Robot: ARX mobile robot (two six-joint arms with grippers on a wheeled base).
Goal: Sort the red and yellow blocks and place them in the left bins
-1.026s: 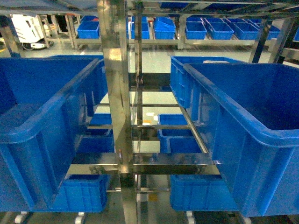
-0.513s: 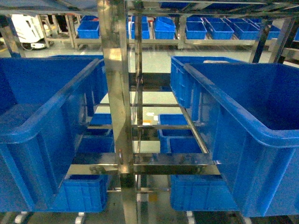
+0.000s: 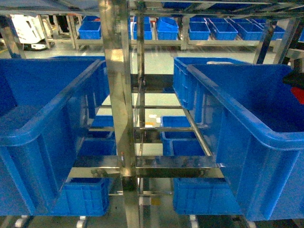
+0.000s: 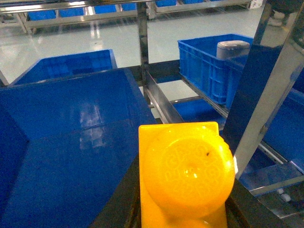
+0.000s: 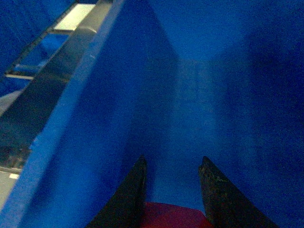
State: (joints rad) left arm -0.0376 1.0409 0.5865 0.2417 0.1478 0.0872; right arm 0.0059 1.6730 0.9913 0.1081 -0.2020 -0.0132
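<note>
The right gripper (image 5: pixel 171 190), clamped on a red block (image 5: pixel 171 216), now enters over the right bin (image 3: pixel 266 137), while the left gripper (image 4: pixel 183 209) holds the yellow block (image 4: pixel 183 175), so sorting continues.

We're seeing little of the robot: right gripper (image 5: pixel 172 183) showing two dark, matte, tapering fingers (image 5: pixel 132 190) with scuffed, speckled tips; left gripper's black fingers (image 4: pixel 118 202) just edging in, blurred. No cables or markings showing.

No readable text anywhere in view.
An embossed pattern circles the yellow block's (image 4: pixel 187 173) stud, too blurred to make out.
</note>
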